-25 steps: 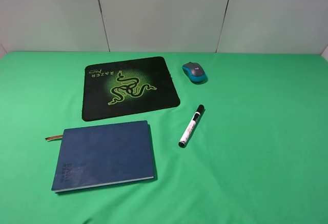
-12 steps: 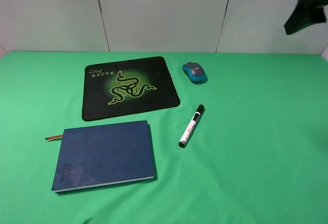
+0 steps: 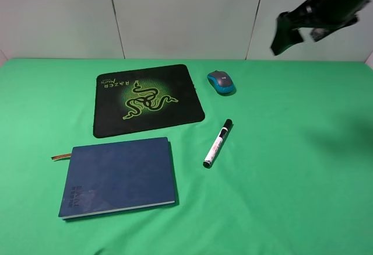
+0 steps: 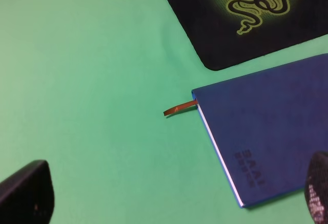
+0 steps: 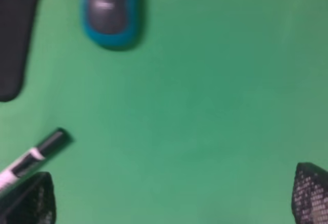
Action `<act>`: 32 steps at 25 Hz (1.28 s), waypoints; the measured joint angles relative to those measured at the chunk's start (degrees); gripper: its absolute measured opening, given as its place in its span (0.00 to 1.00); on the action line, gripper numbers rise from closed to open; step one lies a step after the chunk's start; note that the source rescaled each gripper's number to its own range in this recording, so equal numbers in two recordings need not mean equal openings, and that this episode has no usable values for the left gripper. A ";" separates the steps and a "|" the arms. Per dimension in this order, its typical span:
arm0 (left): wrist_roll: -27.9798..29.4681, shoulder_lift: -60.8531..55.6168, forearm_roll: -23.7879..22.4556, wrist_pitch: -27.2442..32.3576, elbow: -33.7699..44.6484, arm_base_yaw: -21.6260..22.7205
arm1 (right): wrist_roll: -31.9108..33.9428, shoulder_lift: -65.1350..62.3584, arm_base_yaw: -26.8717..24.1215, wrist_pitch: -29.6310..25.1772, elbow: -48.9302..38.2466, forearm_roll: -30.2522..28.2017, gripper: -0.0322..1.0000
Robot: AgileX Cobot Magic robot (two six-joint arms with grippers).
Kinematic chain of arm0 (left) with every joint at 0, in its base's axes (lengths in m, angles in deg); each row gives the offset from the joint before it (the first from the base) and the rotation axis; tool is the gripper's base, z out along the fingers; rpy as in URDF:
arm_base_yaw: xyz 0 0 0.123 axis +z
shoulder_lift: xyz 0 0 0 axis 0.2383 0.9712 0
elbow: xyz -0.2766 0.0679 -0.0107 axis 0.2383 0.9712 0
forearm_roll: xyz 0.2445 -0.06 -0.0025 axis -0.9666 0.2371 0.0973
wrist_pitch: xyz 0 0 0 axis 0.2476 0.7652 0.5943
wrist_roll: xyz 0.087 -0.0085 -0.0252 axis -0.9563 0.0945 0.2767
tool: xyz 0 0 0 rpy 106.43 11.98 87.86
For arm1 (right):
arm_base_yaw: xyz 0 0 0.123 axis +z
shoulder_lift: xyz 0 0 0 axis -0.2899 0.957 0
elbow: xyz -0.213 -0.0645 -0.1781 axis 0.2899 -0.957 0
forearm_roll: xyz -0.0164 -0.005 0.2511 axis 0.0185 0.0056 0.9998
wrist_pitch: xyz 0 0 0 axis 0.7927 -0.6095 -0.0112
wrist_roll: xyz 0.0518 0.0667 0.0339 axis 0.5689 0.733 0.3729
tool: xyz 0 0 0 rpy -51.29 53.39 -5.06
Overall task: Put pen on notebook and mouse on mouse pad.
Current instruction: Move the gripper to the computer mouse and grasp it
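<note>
Right gripper (image 3: pixel 284 38) is hanging way up in the air, off to the right of the mouse pad (image 3: pixel 182 106) and well clear of the green cloth (image 3: pixel 291 173). On its wrist cam the fingers (image 5: pixel 31 201) are spread wide, holding nothing. Left gripper (image 4: pixel 171 193) is the same deal, wide apart and empty, hovering over the cloth off the pad's near-left corner.

The mouse (image 3: pixel 222 82) sits on the cloth just beside the pad's far-right corner, not on it. The pen (image 3: pixel 217 143) lies slanted on the cloth near the pad's near-right corner, capped end closest to the pad. The notebook (image 3: pixel 119 176) is closed and flat just in front of the pad's near edge, a thin strip of green between them, ribbon bookmark (image 3: pixel 60 157) poking out its left side.
</note>
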 joint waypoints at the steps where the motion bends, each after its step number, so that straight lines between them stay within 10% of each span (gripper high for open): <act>1: 0.00 0.00 0.00 0.00 0.00 0.00 | 0.06 1.53 1.09 0.00 0.57 -0.23 1.00; 32: 0.00 0.00 0.00 0.00 0.00 0.00 | 5.51 39.51 6.59 1.68 31.09 -2.02 1.00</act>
